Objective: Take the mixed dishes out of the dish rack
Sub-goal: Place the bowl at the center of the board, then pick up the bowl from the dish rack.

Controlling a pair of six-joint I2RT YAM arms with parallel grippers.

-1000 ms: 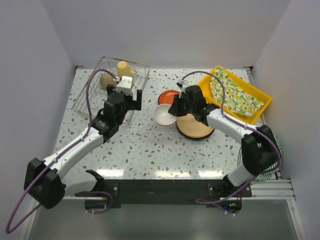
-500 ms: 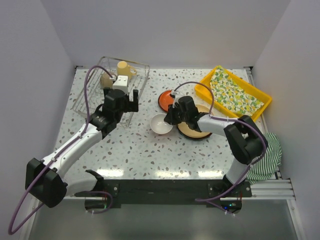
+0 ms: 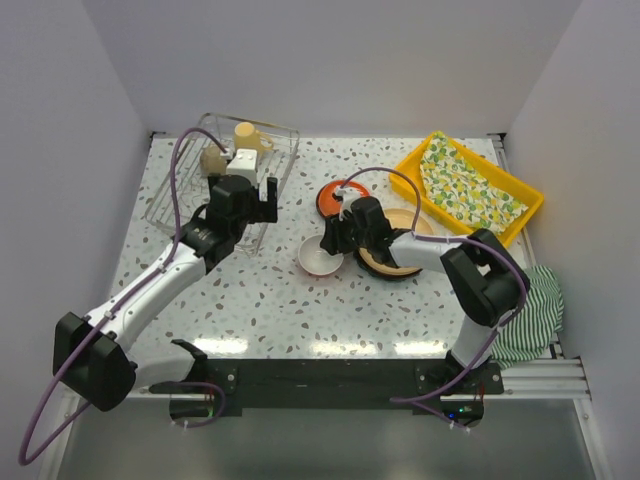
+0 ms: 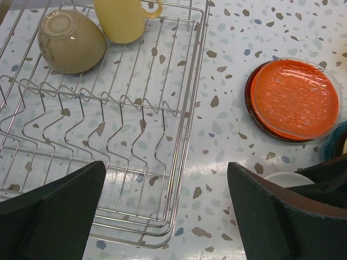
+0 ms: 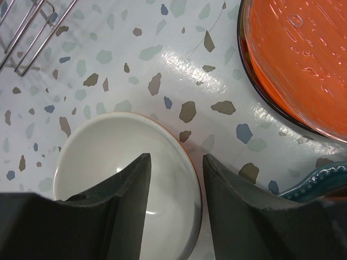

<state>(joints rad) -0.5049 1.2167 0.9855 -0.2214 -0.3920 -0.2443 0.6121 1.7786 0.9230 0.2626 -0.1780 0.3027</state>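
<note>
The dish rack (image 3: 175,195) is sitting at the far left of the speckled table (image 3: 260,300). It is holding two items at its far end: a cream mug (image 4: 122,19) and, just beside it, a tan bowl (image 4: 70,40) lying mouth-down. The rest of its zigzag wires are carrying nothing.

The left gripper (image 4: 165,179) is hovering over the near right corner of the rack with its fingers spread wide apart, grasping nothing.

The right gripper (image 5: 176,162) is hanging low over the right rim of a white bowl (image 5: 108,157), which is resting upright on the table near its middle. One finger is standing over the bowl's inside and the other outside the rim. The jaws are parted, with bowl surface showing between them, so the rim reads as released.

An orange plate (image 4: 295,97) is lying flat on a dark-rimmed one, just beyond the bowl. A teal plate edge (image 5: 320,181) is showing beside the right finger.
</note>
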